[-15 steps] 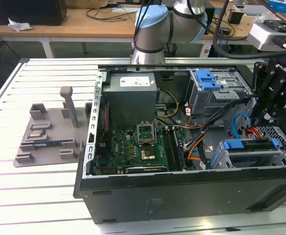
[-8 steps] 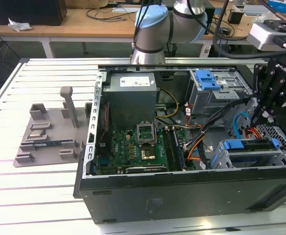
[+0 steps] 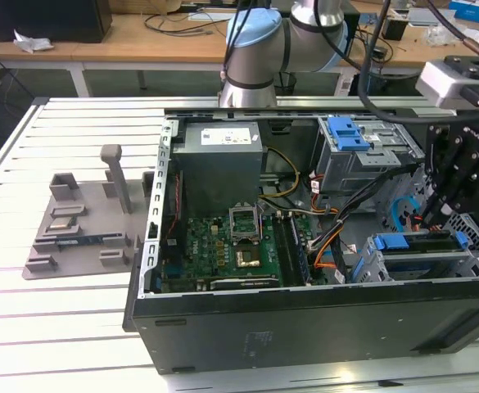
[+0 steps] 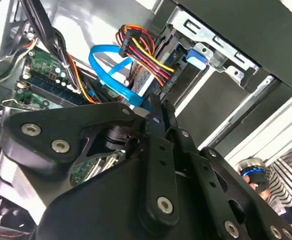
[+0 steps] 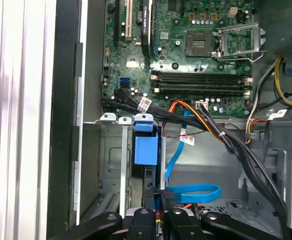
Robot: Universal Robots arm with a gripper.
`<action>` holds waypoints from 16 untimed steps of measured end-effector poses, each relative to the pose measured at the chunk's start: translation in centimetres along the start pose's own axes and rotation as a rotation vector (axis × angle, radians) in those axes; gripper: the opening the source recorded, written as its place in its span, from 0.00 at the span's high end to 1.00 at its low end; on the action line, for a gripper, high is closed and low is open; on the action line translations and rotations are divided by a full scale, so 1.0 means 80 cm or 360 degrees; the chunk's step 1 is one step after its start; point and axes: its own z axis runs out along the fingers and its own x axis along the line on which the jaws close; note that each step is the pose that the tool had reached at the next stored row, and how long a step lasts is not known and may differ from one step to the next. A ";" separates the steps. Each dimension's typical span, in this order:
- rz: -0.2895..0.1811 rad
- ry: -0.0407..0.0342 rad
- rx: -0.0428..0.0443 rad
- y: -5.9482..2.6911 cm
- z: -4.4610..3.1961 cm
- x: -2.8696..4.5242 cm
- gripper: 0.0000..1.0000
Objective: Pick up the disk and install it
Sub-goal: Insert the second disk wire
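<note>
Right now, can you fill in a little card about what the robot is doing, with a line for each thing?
place: open computer case on a slatted table
gripper: black, down inside the case at the exterior view's right
fingers: close together, tips by the blue cable and the plug with red and yellow wires
disk: sitting in the drive bay near the case's front wall, blue rails showing
held by gripper: cannot tell
also inside: green board, grey box
beside the case: grey holder
</note>
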 end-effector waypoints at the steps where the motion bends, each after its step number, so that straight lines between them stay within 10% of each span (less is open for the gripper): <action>1: -0.0016 0.0001 0.0001 0.000 0.0013 0.0000 0.84; 16: -0.0048 0.0000 0.0002 -0.006 0.0231 0.0047 0.84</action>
